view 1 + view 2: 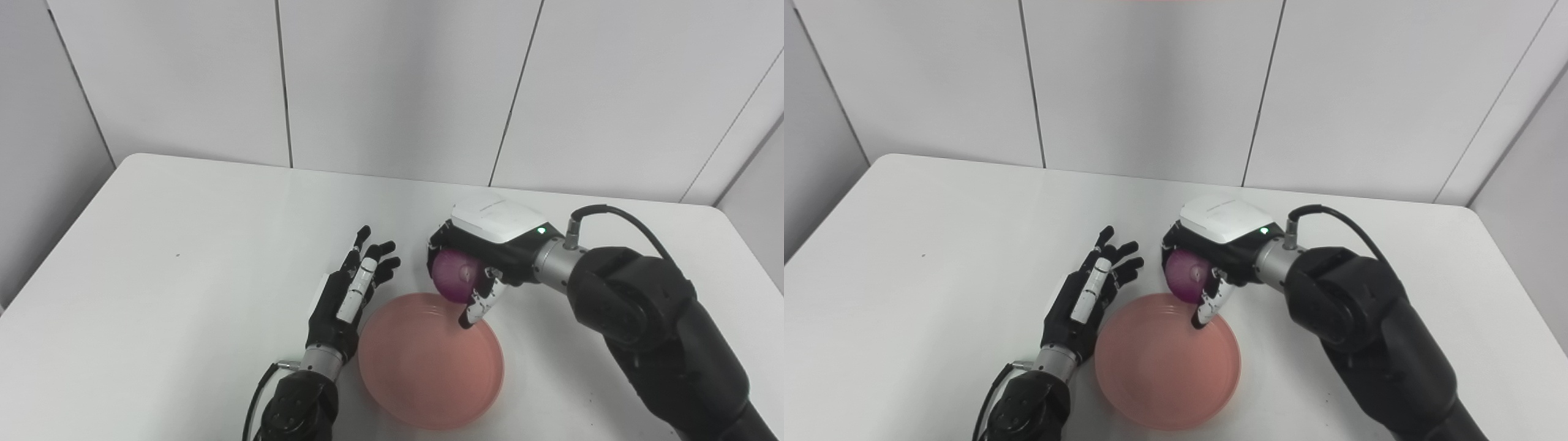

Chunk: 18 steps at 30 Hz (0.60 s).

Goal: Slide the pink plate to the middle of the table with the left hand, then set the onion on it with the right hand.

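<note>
The pink plate point(429, 367) lies on the white table point(184, 257) near its front edge, about mid-width. A purple onion point(452, 275) is held in my right hand point(481, 257), which is shut on it just above the plate's far rim; the thumb point(479, 305) reaches down over the rim. My left hand point(352, 288) rests flat and open on the table, right beside the plate's left rim, fingers pointing away from me. In the right eye view the onion point(1185, 275) and plate point(1164, 367) show the same way.
White wall panels point(392, 86) stand behind the table's far edge. My right forearm point(649, 324) crosses the table's right side. A cable point(618, 214) arcs above the right wrist.
</note>
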Motion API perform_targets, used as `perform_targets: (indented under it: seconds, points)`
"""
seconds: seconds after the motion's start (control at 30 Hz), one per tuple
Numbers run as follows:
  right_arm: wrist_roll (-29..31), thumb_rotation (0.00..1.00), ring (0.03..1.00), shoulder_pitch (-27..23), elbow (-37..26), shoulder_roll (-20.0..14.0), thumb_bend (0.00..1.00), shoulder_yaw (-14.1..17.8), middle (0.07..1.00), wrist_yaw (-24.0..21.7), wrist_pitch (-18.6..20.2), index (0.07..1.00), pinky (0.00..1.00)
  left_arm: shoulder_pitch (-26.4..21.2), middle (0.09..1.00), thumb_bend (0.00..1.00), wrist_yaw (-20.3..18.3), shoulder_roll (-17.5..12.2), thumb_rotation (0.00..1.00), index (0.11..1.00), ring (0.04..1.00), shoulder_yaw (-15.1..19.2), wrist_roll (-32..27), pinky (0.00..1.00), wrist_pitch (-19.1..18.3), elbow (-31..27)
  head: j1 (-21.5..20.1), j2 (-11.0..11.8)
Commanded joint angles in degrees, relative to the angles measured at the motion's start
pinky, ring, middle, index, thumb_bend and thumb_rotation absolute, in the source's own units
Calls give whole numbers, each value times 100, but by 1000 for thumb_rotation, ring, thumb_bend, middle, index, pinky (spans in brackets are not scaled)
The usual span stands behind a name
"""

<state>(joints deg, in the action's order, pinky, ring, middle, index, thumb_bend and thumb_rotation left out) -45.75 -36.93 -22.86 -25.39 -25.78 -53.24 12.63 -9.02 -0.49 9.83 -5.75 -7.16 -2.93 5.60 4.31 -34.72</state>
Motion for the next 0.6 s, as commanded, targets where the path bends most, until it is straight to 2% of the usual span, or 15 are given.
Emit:
perform_targets:
  seconds: [0.0, 0.13, 0.3, 0.57]
  points:
    - [14, 0, 408, -166, -78, 29, 518, 10, 491, 154, -258, 507, 337, -60, 847, 606, 47, 237, 746, 958, 799, -61, 51, 854, -42, -61, -20, -5]
    - [-21, 0, 422, -93, -17, 121, 518, -86, 511, 108, -213, 490, 368, -51, 849, 606, 44, 208, 743, 958, 798, -62, 40, 844, -54, -87, -80, -34]
    - [-121, 0, 403, -89, 74, 208, 516, -263, 492, -32, -150, 513, 342, -37, 858, 616, 45, 177, 765, 964, 816, -57, 37, 852, -130, -153, -113, -60]
    - [-332, 0, 414, 43, 379, 327, 517, -474, 506, 76, -236, 508, 361, -27, 864, 611, 0, 145, 759, 967, 825, -29, -36, 873, -227, -229, -171, -97]
